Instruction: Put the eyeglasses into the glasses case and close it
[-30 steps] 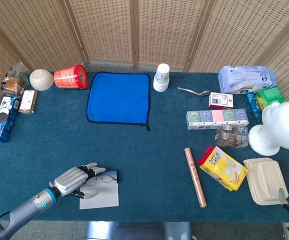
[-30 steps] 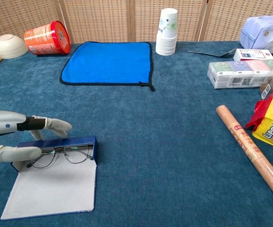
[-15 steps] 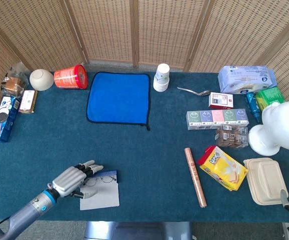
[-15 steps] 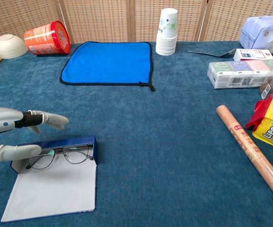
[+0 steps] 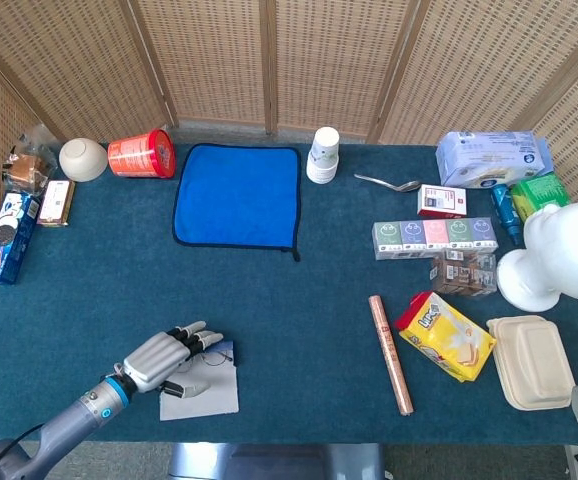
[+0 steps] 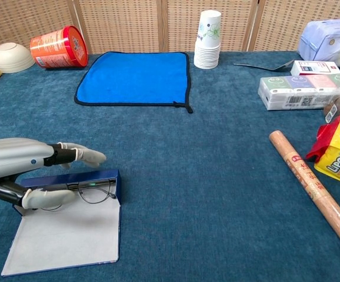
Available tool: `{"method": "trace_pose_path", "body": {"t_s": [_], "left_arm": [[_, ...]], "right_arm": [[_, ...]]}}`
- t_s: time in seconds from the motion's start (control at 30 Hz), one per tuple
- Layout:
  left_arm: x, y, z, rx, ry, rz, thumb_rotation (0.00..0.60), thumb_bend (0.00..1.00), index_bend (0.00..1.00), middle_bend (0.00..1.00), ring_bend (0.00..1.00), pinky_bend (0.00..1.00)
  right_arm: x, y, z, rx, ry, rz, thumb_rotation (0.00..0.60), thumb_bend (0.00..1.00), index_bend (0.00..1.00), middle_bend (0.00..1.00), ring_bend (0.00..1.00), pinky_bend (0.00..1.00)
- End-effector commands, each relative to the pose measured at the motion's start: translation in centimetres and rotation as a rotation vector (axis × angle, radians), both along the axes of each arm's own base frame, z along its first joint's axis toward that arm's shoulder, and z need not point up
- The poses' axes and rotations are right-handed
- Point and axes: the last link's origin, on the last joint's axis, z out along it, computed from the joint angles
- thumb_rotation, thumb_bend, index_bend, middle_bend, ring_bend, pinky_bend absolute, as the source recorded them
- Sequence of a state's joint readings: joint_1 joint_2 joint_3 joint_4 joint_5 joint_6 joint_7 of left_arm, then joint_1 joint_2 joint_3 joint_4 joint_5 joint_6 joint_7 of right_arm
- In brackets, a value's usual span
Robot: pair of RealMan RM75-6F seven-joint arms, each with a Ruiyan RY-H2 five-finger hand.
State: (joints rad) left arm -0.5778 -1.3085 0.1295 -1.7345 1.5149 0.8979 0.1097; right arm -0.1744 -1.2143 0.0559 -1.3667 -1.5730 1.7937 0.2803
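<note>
Since half a second ago the left hand (image 6: 32, 170) has slid further right over the case (image 6: 70, 226), its thumb now lying across the glasses (image 6: 90, 191). Its fingers (image 6: 85, 155) are stretched out and apart, gripping nothing. The case lies open at the table's (image 5: 299, 330) seven o'clock, glasses in its far edge. The right hand is partly in sight at the right edge.
</note>
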Motion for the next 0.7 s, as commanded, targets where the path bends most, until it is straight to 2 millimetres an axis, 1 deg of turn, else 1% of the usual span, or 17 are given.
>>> {"method": "trace_pose_path", "body": {"t_s": [0.03, 0.4, 0.6, 0.7], "left_arm": [[-0.1, -0.4, 0.0, -0.006, 0.002, 0.003, 0.087, 0.24, 0.02, 0.12, 0.02, 0.17], [-0.8, -1.8, 0.4, -0.015, 0.004, 0.032, 0.087, 0.23, 0.02, 0.12, 0.01, 0.16], [-1.3, -3.4, 0.7, -0.021, 0.002, 0.049, 0.089, 0.24, 0.02, 0.11, 0.01, 0.16], [-1.4, -3.7, 0.8, -0.015, 0.000, 0.057, 0.092, 0.24, 0.02, 0.11, 0.00, 0.16]], "right_arm": [[0.0, 0.1, 0.0, 0.001, 0.000, 0.000, 0.600, 0.41, 0.00, 0.06, 0.09, 0.28], [0.0, 0.1, -0.1, 0.004, -0.002, 0.007, 0.600, 0.41, 0.00, 0.06, 0.09, 0.28], [-0.1, 0.1, -0.2, 0.013, -0.005, 0.014, 0.600, 0.41, 0.00, 0.06, 0.09, 0.28], [-0.2, 0.1, -0.2, 0.017, -0.007, 0.019, 0.600, 0.41, 0.00, 0.06, 0.09, 0.28]]}}
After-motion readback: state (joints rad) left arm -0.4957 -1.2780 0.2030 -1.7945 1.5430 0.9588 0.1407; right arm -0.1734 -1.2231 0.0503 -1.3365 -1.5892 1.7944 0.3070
